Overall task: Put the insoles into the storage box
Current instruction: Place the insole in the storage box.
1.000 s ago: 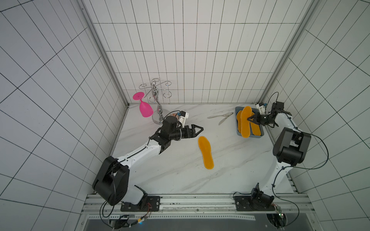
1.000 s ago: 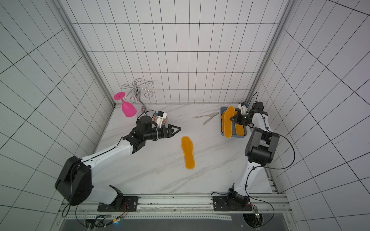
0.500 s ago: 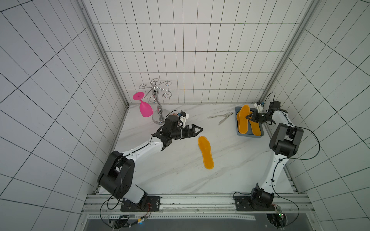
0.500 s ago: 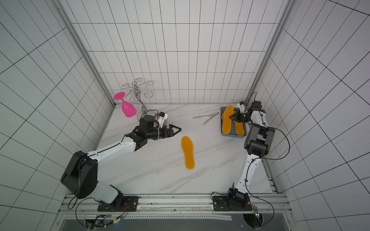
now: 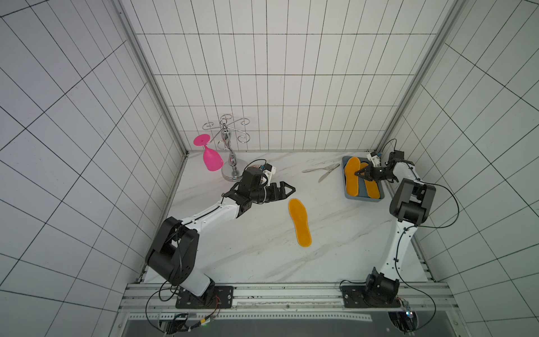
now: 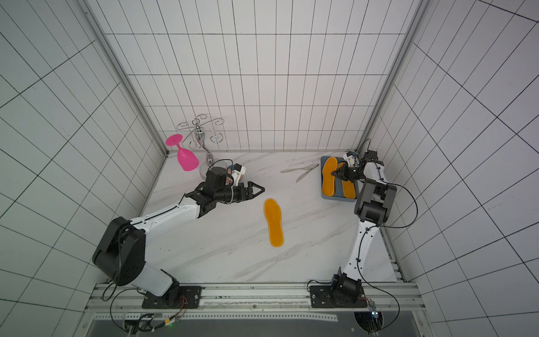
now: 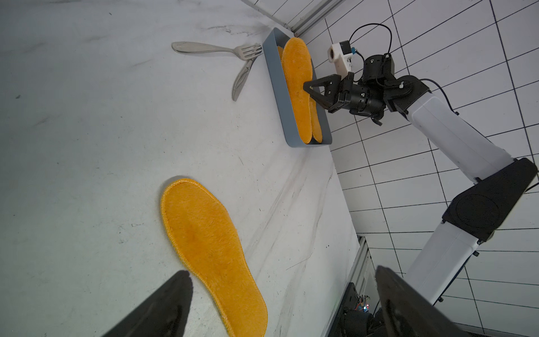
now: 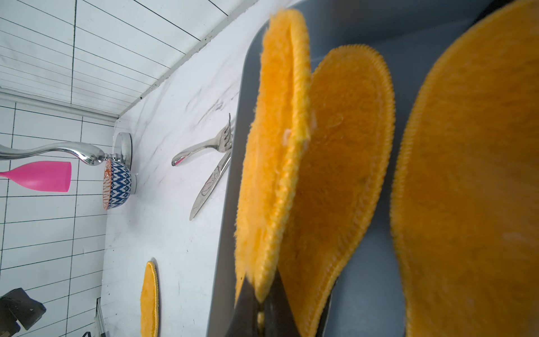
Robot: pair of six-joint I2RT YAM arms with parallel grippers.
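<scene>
Right jaws clamp tilted insole point(image 5: 351, 186), lengthwise along storage box point(image 5: 364, 198).

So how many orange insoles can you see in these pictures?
4. One insole lies flat on the table. A tilted insole is in the box, pinched by the right gripper. Two more insoles lie beside it. Others may be hidden underneath.

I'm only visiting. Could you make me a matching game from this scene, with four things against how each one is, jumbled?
1. pink glass
2. fork
3. left gripper
4. right gripper

A. shut on an orange insole
B. lying beside the storage box
C. open, holding nothing
D. upside down at the silver rack

Pairs: 1-D; 2-B; 3-C; 4-A
</scene>
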